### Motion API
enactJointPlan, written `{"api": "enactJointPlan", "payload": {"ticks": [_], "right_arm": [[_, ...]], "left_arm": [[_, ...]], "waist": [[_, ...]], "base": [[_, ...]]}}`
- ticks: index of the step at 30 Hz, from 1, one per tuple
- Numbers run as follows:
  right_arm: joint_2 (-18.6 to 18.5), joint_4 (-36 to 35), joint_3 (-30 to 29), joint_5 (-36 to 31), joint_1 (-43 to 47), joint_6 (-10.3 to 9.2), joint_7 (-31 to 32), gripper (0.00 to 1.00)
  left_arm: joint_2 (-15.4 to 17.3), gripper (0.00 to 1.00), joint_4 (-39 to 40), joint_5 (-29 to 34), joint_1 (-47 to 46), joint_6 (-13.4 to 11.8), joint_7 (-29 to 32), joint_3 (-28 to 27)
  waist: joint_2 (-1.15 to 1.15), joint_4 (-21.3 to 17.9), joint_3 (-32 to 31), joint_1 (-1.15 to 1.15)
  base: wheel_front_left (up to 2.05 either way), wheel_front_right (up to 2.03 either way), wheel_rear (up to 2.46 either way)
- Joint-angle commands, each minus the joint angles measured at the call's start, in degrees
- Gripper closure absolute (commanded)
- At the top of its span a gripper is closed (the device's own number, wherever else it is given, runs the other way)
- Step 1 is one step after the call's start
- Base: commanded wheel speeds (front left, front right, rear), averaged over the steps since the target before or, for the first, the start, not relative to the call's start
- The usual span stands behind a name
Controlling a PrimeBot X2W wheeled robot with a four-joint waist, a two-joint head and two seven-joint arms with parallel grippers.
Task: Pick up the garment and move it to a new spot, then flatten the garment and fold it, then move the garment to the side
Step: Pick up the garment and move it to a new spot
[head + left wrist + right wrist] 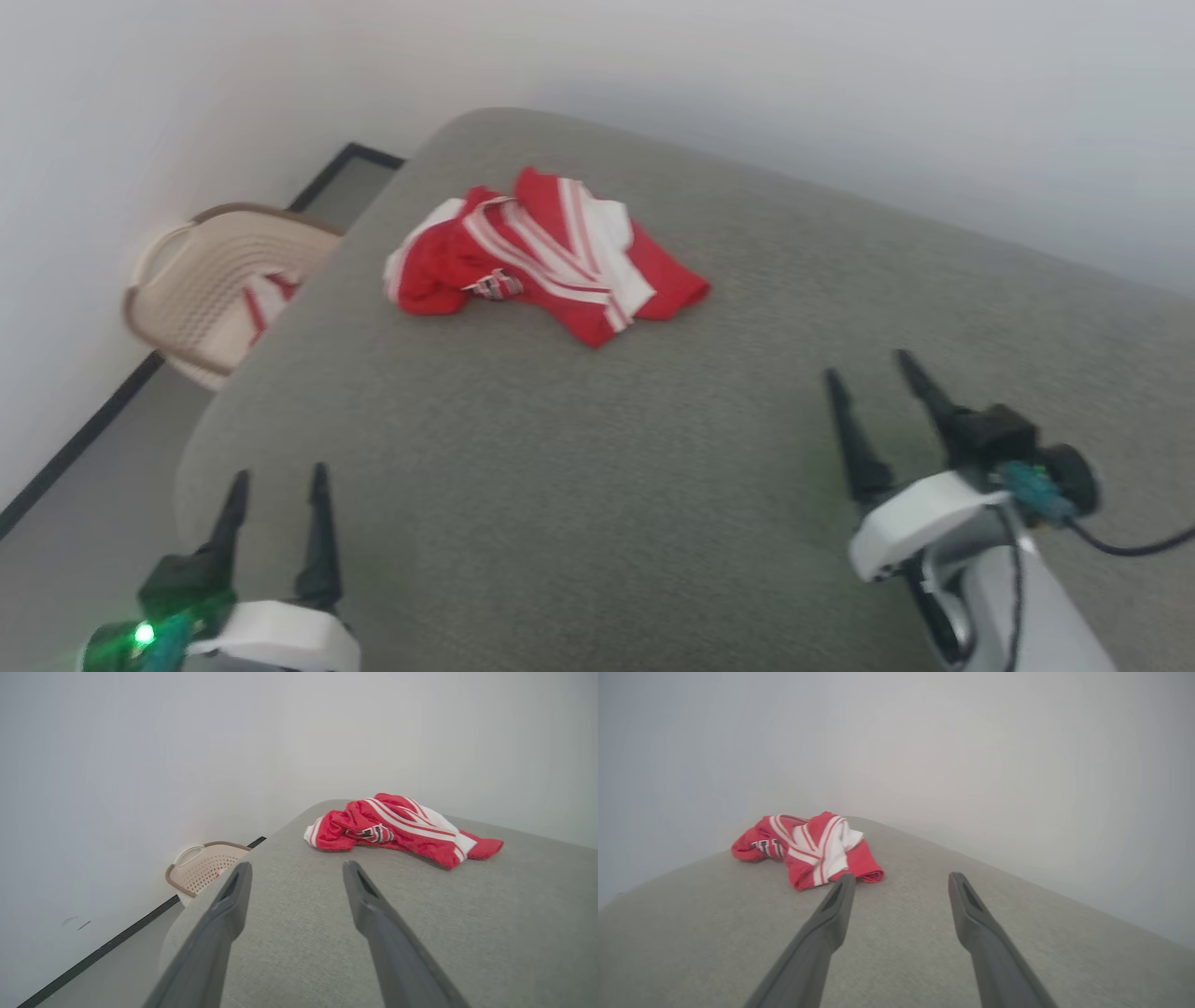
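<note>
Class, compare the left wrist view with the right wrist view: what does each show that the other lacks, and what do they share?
Extra in the left wrist view: the beige basket by the wall, the dark floor strip, the open left end effector. Extra in the right wrist view: the open right end effector. Shared: the crumpled red garment lying untouched on the grey table top, pale wall behind.
</note>
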State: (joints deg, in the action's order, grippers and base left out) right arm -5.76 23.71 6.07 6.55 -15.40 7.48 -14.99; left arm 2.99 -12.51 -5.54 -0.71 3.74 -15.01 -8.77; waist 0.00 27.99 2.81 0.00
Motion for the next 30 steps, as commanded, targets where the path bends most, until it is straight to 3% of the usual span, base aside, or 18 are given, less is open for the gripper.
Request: {"api": "enactJointPlan", "payload": {"ticks": [1,11,17,24,30], "right_arm": [[0.33,0.2,0.91,0.48,-0.94,0.02,-0.26,0.0],[0.92,3.18,7.62,2.87,-4.57,0.01,-0.24,0.0],[0.54,1.33,5.23,2.45,-2.39,0.01,-0.24,0.0],[-0.45,-0.36,3.92,0.77,-3.87,0.01,-0.24,0.0],[-0.11,-1.04,2.93,-0.35,-5.22,0.01,-0.24,0.0]], "left_arm": [[0.01,0.0,0.71,-0.37,0.46,-0.5,-0.25,-0.49],[-0.08,0.0,4.47,-4.82,3.21,-3.64,-0.25,0.28],[0.34,0.0,1.18,-2.16,-1.72,0.57,-0.25,2.94],[5.32,0.0,-8.42,-4.65,-17.95,3.57,-0.22,5.29],[13.53,0.0,-22.28,-12.99,-32.18,3.75,0.45,12.23]], "waist": [[0.0,2.41,-0.07,0.0],[0.0,2.99,0.79,0.0],[0.0,1.9,1.43,0.0],[0.0,-7.23,7.78,0.0],[0.0,-14.47,12.08,0.0]], "base": [[0.0,0.0,0.0],[0.0,0.0,0.0],[0.0,0.0,0.0],[0.0,0.0,0.0],[0.0,0.0,0.0]]}}
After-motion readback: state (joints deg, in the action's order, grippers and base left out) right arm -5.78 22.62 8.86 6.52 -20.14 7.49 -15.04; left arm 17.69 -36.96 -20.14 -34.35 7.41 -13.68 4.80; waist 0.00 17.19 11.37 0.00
